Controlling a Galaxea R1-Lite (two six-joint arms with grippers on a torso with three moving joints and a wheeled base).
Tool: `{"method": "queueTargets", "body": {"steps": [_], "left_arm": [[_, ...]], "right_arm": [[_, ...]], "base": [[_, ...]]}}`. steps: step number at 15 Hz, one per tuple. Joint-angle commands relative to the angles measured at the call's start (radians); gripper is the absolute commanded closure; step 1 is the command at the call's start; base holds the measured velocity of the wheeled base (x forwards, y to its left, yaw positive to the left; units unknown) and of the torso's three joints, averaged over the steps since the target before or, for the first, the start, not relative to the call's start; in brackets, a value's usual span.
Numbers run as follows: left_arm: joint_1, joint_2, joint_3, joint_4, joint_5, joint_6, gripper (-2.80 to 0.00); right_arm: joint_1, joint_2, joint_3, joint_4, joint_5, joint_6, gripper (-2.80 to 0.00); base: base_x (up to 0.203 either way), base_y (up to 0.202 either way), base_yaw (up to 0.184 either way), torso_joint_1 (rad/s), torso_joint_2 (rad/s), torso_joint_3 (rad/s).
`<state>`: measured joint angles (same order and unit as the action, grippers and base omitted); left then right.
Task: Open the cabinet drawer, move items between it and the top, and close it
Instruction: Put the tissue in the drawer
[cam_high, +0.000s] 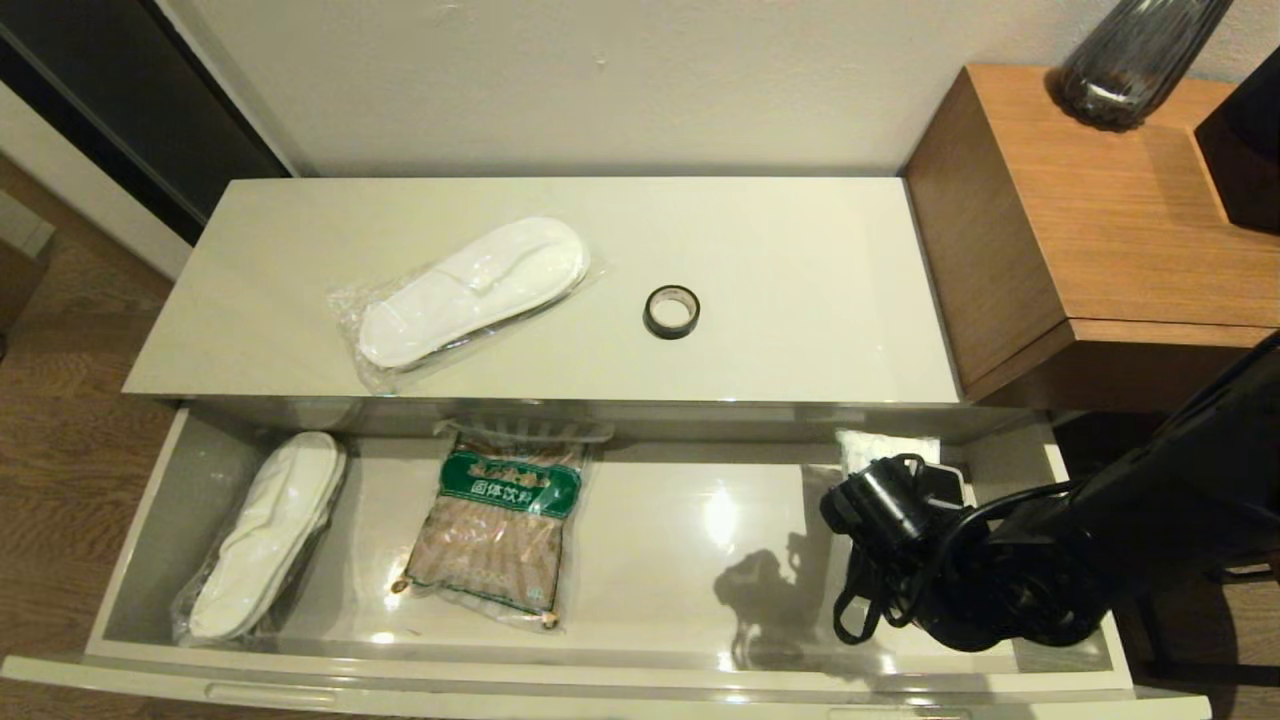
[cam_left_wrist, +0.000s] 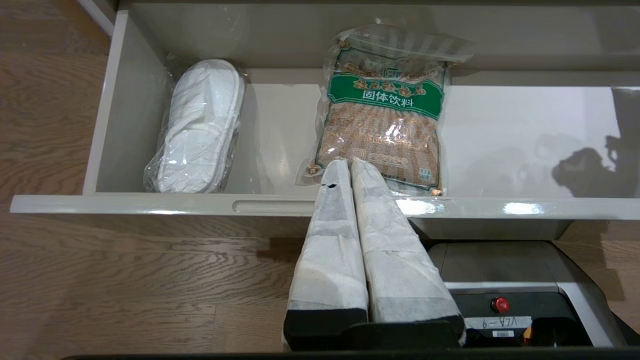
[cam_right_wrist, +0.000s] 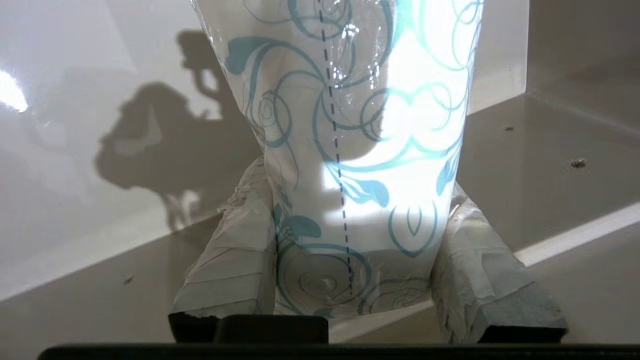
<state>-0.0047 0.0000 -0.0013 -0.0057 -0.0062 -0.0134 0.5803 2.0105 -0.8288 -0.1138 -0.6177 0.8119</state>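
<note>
One soft white packet with teal swirls (cam_right_wrist: 370, 165) is clamped between the right gripper (cam_right_wrist: 350, 280) fingers, at the right rear of the open glossy cream-white cabinet drawer (cam_high: 600, 665); the left gripper (cam_left_wrist: 350, 167), pressed closed, is parked just before the drawer front.

Left of the right claw (cam_right_wrist: 350, 280) the drawer floor (cam_high: 680, 540) lies bare up to the drink packet (cam_high: 498, 530); the drawer's right wall (cam_high: 1075, 470) stands close beside it.
</note>
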Motion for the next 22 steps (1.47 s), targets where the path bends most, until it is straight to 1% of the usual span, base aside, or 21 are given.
{"method": "queueTargets", "body": {"steps": [1,8,12,15,16,20,22], "left_arm": [[0.000,0.000,0.000,0.000,0.000,0.000,0.00],[0.000,0.000,0.001,0.000,0.000,0.000,0.00],[-0.001,0.000,0.000,0.000,0.000,0.000,0.00],[0.000,0.000,0.000,0.000,0.000,0.000,0.00],[0.000,0.000,0.000,0.000,0.000,0.000,0.00],[0.000,0.000,0.000,0.000,0.000,0.000,0.00],[0.000,0.000,0.001,0.000,0.000,0.000,0.00]], "right_arm": [[-0.008,0.024,-0.009,0.000,-0.004,0.006,0.00],[-0.007,0.101,0.003,-0.015,-0.004,0.018,0.00],[-0.007,0.174,-0.002,-0.074,-0.004,0.019,0.00],[-0.007,0.188,0.007,-0.081,-0.005,0.015,0.00],[-0.007,0.186,0.005,-0.080,-0.005,0.017,-2.80],[-0.005,0.125,0.018,-0.061,-0.005,0.009,-2.80],[-0.006,0.068,0.020,-0.018,-0.004,0.007,-2.80]], "base": [[0.000,0.000,0.000,0.000,0.00,0.000],[0.000,0.000,0.000,0.000,0.00,0.000],[0.000,0.000,0.000,0.000,0.00,0.000],[0.000,0.000,0.000,0.000,0.00,0.000],[0.000,0.000,0.000,0.000,0.00,0.000],[0.000,0.000,0.000,0.000,0.00,0.000],[0.000,0.000,0.000,0.000,0.00,0.000]]}}
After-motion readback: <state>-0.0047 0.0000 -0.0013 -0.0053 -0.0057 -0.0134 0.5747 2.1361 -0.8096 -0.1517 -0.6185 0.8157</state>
